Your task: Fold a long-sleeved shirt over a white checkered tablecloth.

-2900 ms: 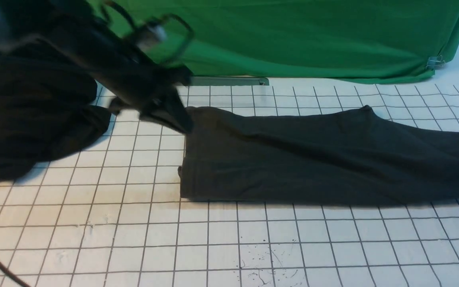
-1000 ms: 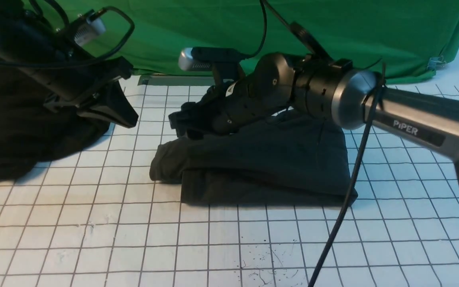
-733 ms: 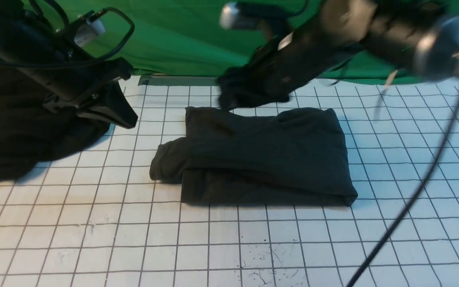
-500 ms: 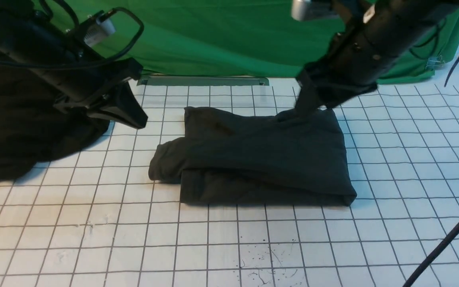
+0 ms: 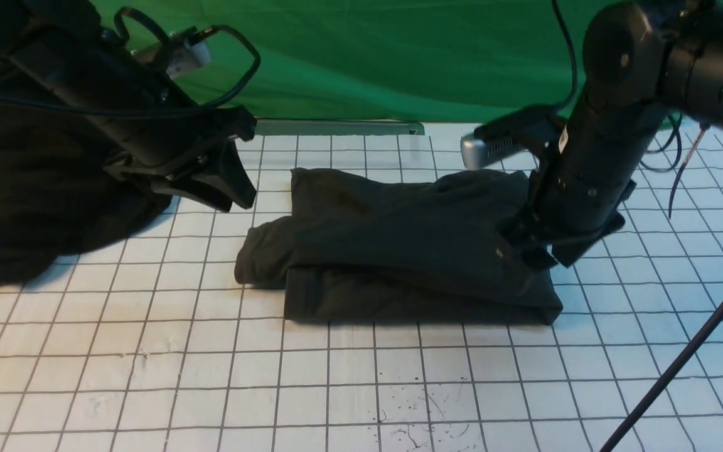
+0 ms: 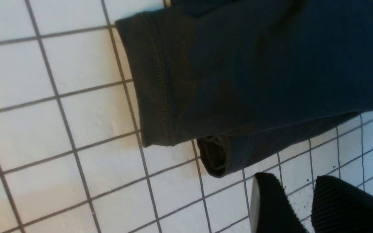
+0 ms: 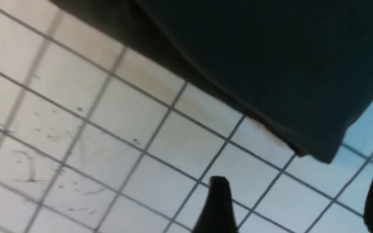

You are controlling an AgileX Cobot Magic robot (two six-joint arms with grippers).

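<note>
Right, here we have the dark charcoal-grey knit long-sleeved shirt [image 5: 399, 242], folded into a compact, layered oblong in the middle of the white checkered tablecloth [image 5: 336, 376], that wide white sheet with its thin dark grid. We see a rounded roll of fabric poking out at the bundle's left end. In the left wrist view a stitched hem [image 6: 157, 84] lies flat on the squares, with a sleeve cuff [image 6: 215, 158] peeping out from under it.

Over on the robot's left, the black left gripper [image 5: 236, 191] hangs above the tablecloth, apart from the shirt's left end. From its wrist camera we catch its two black fingers [image 6: 345, 207] with a narrow strip of tablecloth showing between them: parted a little, holding nothing.

On the other side, the black right gripper [image 5: 540, 254] is down low at the shirt's right edge. From the front we cannot tell whether it touches the fabric. Its wrist camera shows the fingers [image 7: 219, 204] spread wide with only bare squares between them and the shirt's corner just beside: empty-handed.

Behind it all hangs the plain green cloth backdrop [image 5: 399, 63]. A blacker heap of cloth [image 5: 35, 207] sits at the far left, and a black cable [image 5: 681, 361] trails across the near right corner.
</note>
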